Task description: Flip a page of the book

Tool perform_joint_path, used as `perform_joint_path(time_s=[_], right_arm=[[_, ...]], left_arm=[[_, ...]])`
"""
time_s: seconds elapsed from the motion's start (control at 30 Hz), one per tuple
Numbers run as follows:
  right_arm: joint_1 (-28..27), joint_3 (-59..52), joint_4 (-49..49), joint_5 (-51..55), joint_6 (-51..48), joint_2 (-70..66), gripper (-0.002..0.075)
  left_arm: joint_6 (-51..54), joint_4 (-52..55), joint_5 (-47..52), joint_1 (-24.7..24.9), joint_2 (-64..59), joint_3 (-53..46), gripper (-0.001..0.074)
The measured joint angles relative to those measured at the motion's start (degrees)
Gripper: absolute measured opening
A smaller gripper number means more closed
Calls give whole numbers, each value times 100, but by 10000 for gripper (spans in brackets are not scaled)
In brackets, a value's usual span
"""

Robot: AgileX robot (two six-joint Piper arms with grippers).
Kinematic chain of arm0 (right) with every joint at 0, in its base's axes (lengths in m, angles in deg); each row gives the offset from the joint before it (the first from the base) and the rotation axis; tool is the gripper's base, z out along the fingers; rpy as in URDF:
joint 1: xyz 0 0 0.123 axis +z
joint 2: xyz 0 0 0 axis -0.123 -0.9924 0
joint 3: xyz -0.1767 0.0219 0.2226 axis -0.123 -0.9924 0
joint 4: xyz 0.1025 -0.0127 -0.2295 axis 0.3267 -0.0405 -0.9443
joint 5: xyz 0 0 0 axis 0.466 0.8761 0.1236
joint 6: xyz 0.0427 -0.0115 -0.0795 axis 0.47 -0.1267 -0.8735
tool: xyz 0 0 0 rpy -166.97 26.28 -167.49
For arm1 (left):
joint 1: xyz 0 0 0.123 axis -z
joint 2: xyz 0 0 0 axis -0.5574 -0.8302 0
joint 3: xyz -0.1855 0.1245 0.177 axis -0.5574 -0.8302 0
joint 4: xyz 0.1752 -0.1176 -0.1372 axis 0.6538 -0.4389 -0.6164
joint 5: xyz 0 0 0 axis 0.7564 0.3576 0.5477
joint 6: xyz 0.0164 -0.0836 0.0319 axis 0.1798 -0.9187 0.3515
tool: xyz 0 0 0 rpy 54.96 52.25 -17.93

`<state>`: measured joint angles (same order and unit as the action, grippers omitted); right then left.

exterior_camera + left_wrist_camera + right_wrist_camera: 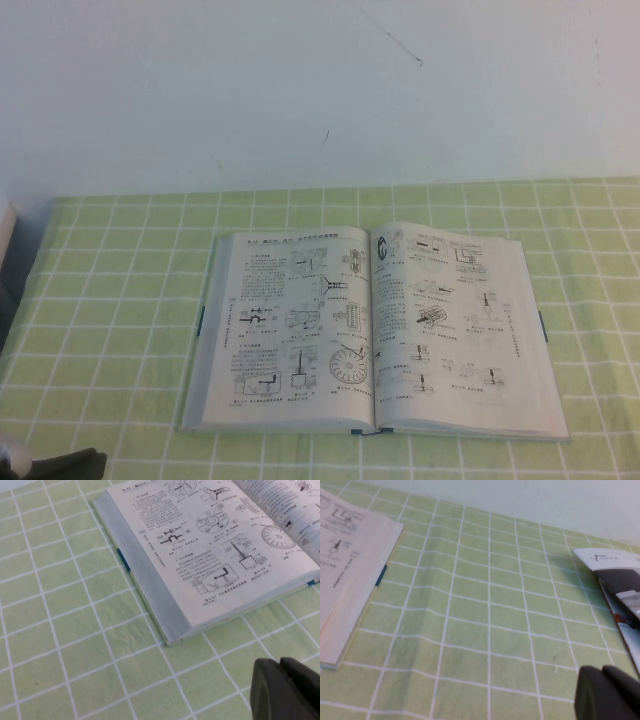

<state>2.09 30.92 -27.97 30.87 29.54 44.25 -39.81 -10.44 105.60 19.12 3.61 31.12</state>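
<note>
The book (375,335) lies open and flat near the middle of the surface (120,290), its spine running away from the robot and its near edge close to the front of the high view. Both open pages carry dense text and small black-and-white mechanical diagrams; the left-hand page (295,325) shows a round dial-like figure low beside the gutter, and the right-hand page (450,330) lies level with no corner lifted. A grey-white cover rims the page block, with small teal-blue marks on its left and right edges and at the foot of the spine. The surface is covered by a light green cloth (100,350) with a white grid, and a pale wall (320,90) rises behind it. The left tool (286,689) hangs above the cloth near the book's near left corner, clear of the book — its dark fingertips sit together with only a thin seam between them. The right tool (607,692) hovers over bare cloth well to the right of the book, its dark tips closed and holding nothing. Beside it, in the right wrist view, a glossy printed leaflet (620,595) lies on the cloth, apart from the book.
</note>
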Motion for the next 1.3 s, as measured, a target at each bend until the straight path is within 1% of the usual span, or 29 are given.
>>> perform_joint_path(time_s=[0.1, 0.2, 0.3, 0.43, 0.57, 0.67, 0.8, 0.97, 1.07, 1.17, 1.3], right_arm=[[0, 0, 0, 0, 0, 0, -3], [0, 0, 0, 0, 0, 0, -3], [0, 0, 0, 0, 0, 0, -3], [0, 0, -9, 0, 0, 0, -3], [0, 0, -9, 0, 0, 0, -4], [0, 0, -9, 0, 0, 0, -4], [0, 0, -9, 0, 0, 0, -3], [0, 0, -9, 0, 0, 0, -4], [0, 0, -9, 0, 0, 0, -3], [0, 0, -9, 0, 0, 0, -4], [0, 0, -9, 0, 0, 0, -4]], left_arm=[[0, -298, 11, -13, 41, 0, -4], [248, -1003, 22, -165, 247, 0, -4], [836, -1515, -219, -597, 541, -100, -4], [2123, -2119, -1295, -1588, 973, -652, -4], [3337, -3445, -2553, -2870, 1405, -1450, -4], [3665, -3758, -3071, -3737, 1759, -1899, -4], [3789, -3793, -2961, -4562, 2240, -1998, -4], [4043, -3837, -2260, -5551, 2727, -1998, -4], [4116, -3935, -1759, -5991, 2751, -1998, -4], [4324, -4078, -1569, -6214, 2751, -1998, -4], [4617, -4133, -1546, -6244, 2751, -1998, -4]])
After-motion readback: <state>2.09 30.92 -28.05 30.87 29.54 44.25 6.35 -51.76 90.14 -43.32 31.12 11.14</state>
